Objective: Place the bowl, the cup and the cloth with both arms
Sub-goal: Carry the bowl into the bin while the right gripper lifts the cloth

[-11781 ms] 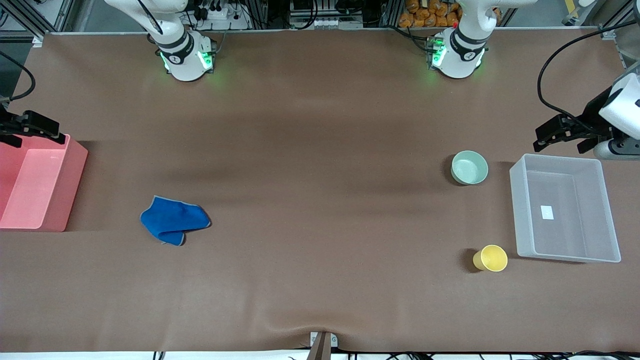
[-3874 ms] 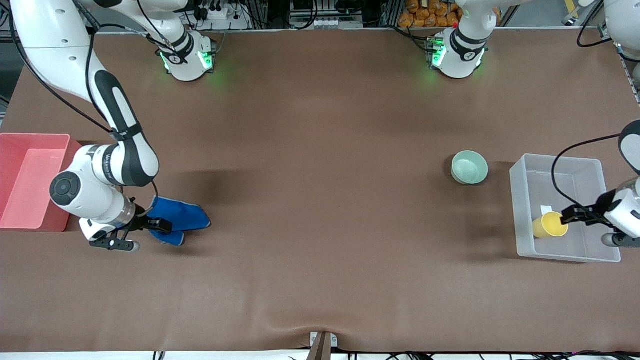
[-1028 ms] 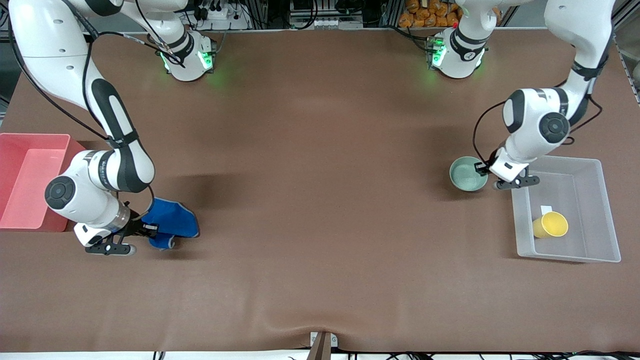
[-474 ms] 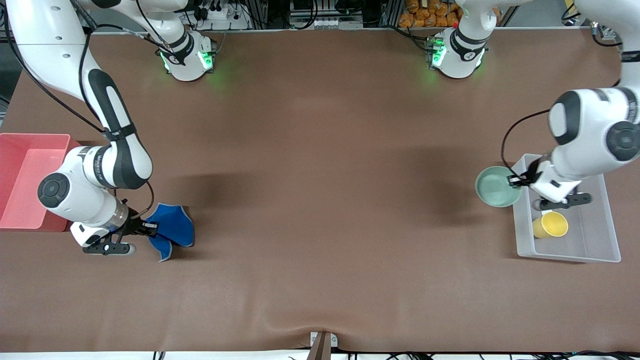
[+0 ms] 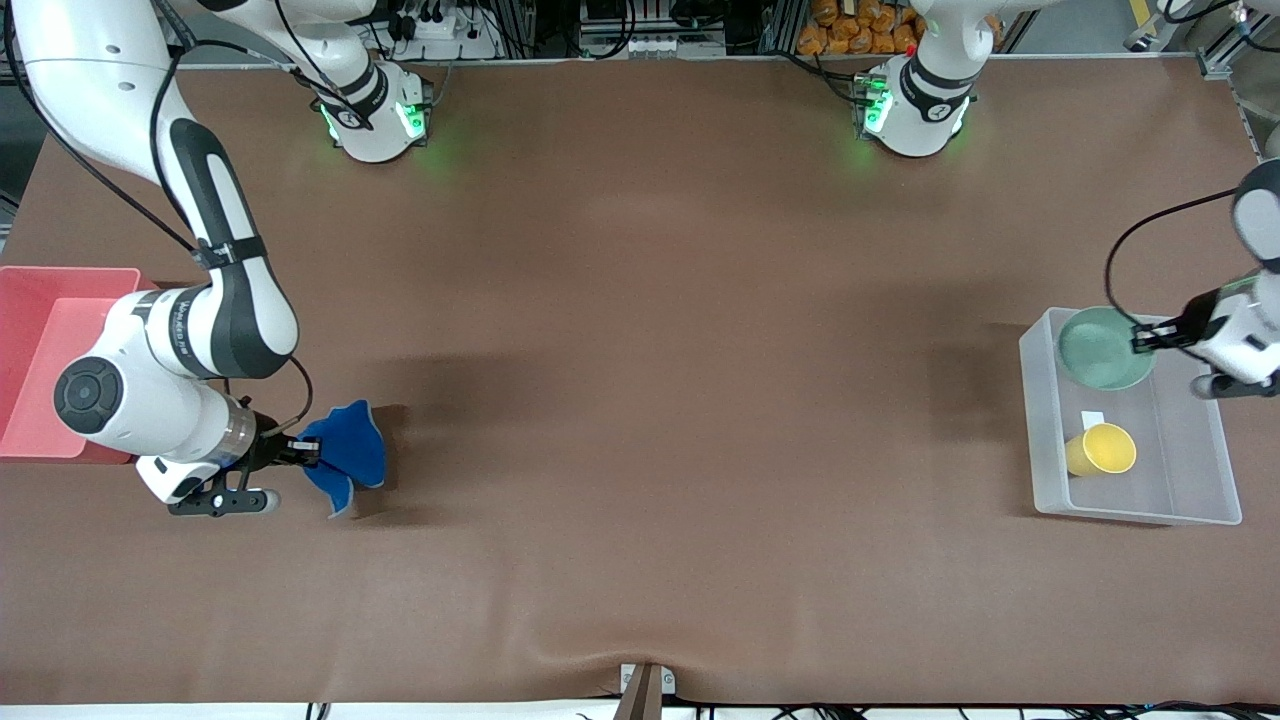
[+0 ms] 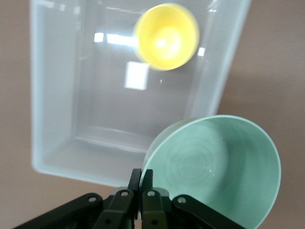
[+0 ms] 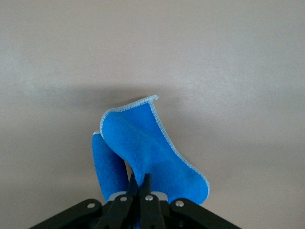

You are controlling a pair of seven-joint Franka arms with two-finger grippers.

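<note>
Left arm: I see it reaching from its base at 12 o'clock out to the clear bin [image 5: 1200,505] at the left arm's end of the table, forearm cut off at the frame edge.
Left gripper: the left gripper [image 5: 1142,342] is up over the bin's 12 o'clock half, fingers pinched on the bowl's rim; my left wrist view confirms the two fingers pressed close on that rim [image 6: 141,179].
Right arm: I see it bent down over the table toward the right arm's end, wrist low, beside the red bin [image 5: 30,290].
Right gripper: the right gripper [image 5: 306,453] is clamped on a fold of the cloth, the fingers nearly together with fabric between them in the right wrist view [image 7: 139,183].
Writing: I read lettering on the right arm's wrist link but cannot make it out; a blank-looking white label [image 5: 1092,420] lies on the clear bin's floor.
Bowl: the bowl [image 5: 1103,348] is pale mint green, glossy, tilted in the grip, lifted over the clear bin.
Cup: the cup [image 5: 1100,449] is plain yellow, lying tipped inside the clear bin, at 6 o'clock from the bowl.
Cloth: the cloth [image 5: 348,463] is royal blue with a pale stitched edge, bunched and hanging from the grip over the brown table [image 5: 640,400].
</note>
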